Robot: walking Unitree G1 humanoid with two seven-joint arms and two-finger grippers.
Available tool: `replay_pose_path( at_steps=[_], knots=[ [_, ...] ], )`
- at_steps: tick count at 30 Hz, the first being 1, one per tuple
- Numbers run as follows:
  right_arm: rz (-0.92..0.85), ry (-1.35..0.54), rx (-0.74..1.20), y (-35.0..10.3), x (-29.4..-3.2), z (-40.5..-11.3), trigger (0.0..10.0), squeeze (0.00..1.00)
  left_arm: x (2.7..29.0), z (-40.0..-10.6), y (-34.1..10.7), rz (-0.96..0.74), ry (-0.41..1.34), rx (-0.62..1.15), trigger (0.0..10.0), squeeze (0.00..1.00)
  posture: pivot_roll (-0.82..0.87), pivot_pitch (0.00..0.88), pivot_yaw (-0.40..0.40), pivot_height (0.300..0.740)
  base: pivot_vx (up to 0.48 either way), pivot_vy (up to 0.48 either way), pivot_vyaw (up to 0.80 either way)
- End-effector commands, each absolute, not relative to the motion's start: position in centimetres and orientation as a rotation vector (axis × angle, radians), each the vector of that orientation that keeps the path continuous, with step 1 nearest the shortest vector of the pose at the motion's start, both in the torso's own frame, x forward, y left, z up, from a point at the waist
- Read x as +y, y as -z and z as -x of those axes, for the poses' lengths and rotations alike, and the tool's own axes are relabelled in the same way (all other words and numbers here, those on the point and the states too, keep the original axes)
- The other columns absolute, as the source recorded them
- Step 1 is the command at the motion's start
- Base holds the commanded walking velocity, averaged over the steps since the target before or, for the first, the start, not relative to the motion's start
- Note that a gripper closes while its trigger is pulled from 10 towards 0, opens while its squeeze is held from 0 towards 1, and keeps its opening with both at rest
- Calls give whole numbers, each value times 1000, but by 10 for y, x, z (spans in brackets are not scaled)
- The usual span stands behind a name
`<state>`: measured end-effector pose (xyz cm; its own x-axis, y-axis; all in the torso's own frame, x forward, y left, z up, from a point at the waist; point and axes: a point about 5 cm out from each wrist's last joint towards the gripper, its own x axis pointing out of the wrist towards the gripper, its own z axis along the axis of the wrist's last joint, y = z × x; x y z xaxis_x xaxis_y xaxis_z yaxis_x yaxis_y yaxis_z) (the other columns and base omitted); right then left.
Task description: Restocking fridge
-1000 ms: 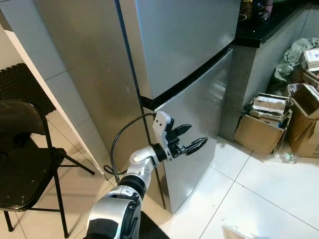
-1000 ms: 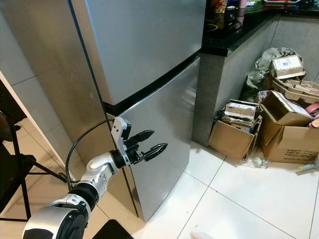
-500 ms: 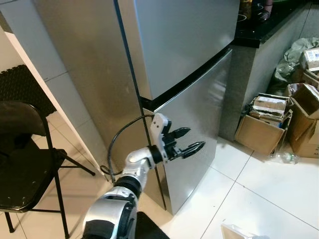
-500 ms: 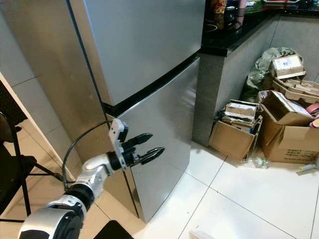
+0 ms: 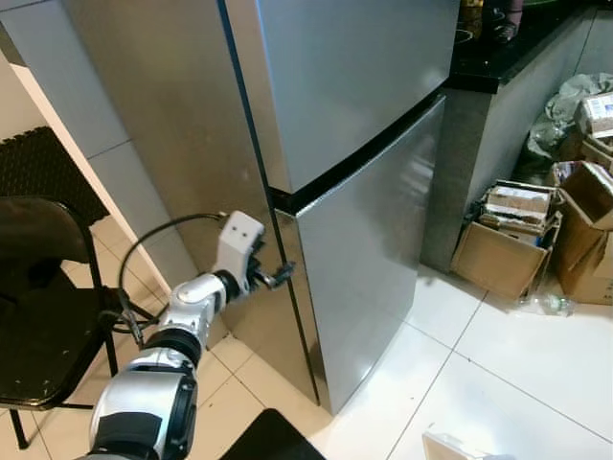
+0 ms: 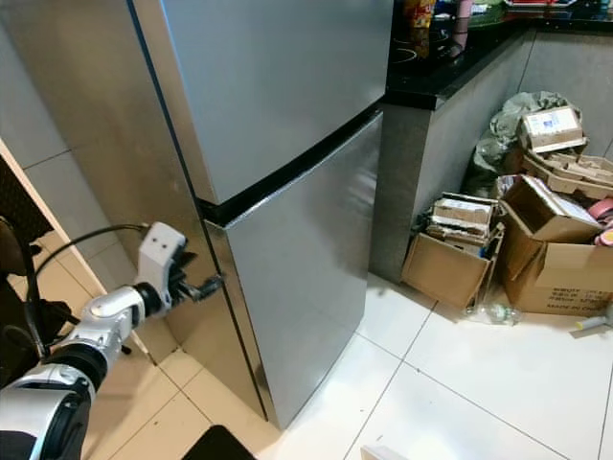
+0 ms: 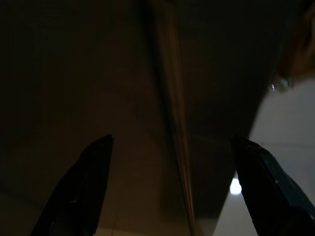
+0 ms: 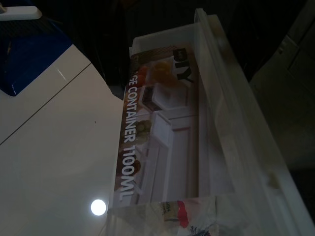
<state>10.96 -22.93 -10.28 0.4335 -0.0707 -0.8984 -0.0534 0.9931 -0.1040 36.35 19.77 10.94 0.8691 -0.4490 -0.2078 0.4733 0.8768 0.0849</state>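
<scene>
At the far left I am seeing a black chair (image 5: 43, 287) standing on the tiled floor (image 5: 517, 374) beside a grey wall (image 5: 105, 163). My left arm (image 5: 182, 321) is reaching forward past it, a black cable (image 5: 158, 235) looping off its wrist, and the left gripper (image 5: 278, 276) is sitting at the fridge's (image 5: 354, 105) left front corner, just below the dark gap between the doors, its tips close to or touching the hinge-side edge; I cannot tell whether they are making contact. In the left wrist view the two black fingers (image 7: 83, 189) are standing well apart with nothing between them, pointing at a vertical steel edge in deep shade. The fridge is standing shut, upper door (image 6: 278, 77) above lower door (image 6: 306, 259), both showing plain brushed steel. Right of it a black tabletop (image 5: 508, 53) is running along the wall, with small items on it too far off for me to name. Further right, open cardboard boxes (image 6: 536, 240) and a crumpled bag (image 6: 512, 125) are lying piled on the floor. The right wrist view is looking at a clear plastic container (image 8: 197, 142) with a printed label reading "CONTAINER 1100ML", lying over white tile; I cannot tell how the right gripper is set.
</scene>
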Motion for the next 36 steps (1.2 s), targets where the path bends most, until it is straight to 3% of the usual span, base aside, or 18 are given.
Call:
replay_pose_path(
  at_steps=[1, 5, 11, 22, 28, 32, 36],
  knots=[
    [123, 5, 1107, 102, -226, -115, 10000, 0, 201, -367, -119, -23, 453, 124, 10000, 0, -157, 0, 60, 740, 0, 0, 0],
    [124, 6, 1106, 102, -227, -115, 10000, 0, 194, -369, -123, 127, 479, 74, 10000, 0, -156, 0, 59, 740, 0, 0, 0],
    [127, 8, 1110, 102, -228, -112, 10000, 0, 170, -364, -122, 262, 708, 38, 10000, 0, -156, 0, 62, 740, 0, 0, 0],
    [119, 8, 1113, 103, -224, -111, 10000, 0, 166, -369, -128, 274, 656, 5, 10000, 0, -158, 0, 68, 740, 0, 0, 0],
    [121, 9, 1111, 103, -225, -111, 10000, 0, 161, -369, -125, 184, 609, 12, 10000, 0, -157, 0, 67, 740, 0, 0, 0],
    [124, 13, 1111, 103, -227, -112, 10000, 0, 148, -367, -127, 294, 696, -30, 10000, 0, -158, 0, 65, 740, 0, 0, 0],
    [123, 14, 1108, 102, -227, -112, 10000, 0, 128, -361, -123, 296, 841, -31, 10000, 0, -160, 0, 66, 740, 0, 0, 0]
  ],
)
